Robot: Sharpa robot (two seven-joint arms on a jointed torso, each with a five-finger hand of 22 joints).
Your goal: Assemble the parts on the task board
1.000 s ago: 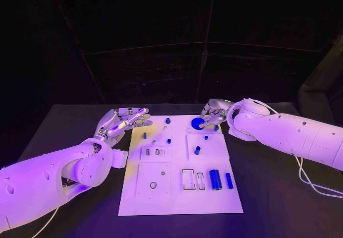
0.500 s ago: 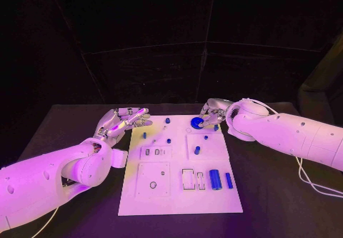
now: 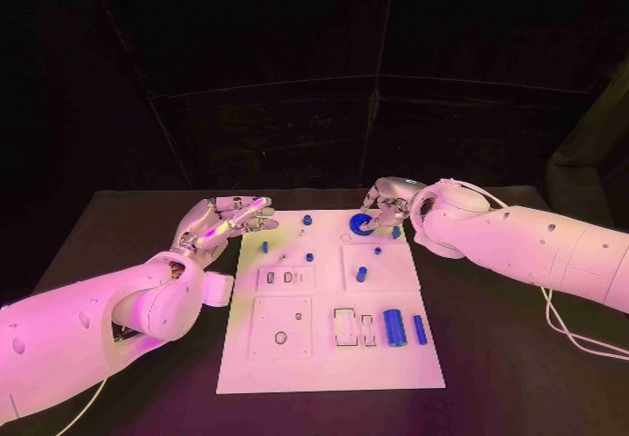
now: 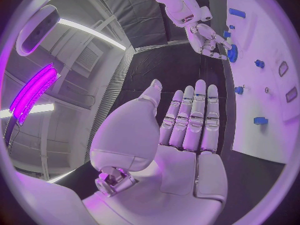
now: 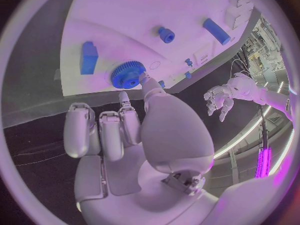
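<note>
The white task board (image 3: pixel 328 363) lies in the middle of the black table. A blue gear (image 3: pixel 361 224) sits flat at the board's far end. My right hand (image 3: pixel 389 205) pinches its rim between thumb and a fingertip. The right wrist view has the thumb tip (image 5: pixel 144 80) against the gear (image 5: pixel 128 75), with the other fingers curled in. My left hand (image 3: pixel 225 222) hovers flat beside the board's far left corner, fingers (image 4: pixel 190 115) straight and holding nothing. From the left wrist I also see the right hand (image 4: pixel 209 37) and the gear (image 4: pixel 232 52).
Several small blue pegs (image 3: pixel 309 257) stand on the board's far half. A thick blue cylinder (image 3: pixel 394 322) and a blue bar (image 3: pixel 420 330) lie near the board's right edge, beside rectangular slots (image 3: pixel 344 327). A blue block (image 5: pixel 89 57) lies near the gear.
My right hand has drawn slightly toward the board's far end, and the gear has shifted a little with it. The left hand has stayed where it was.
</note>
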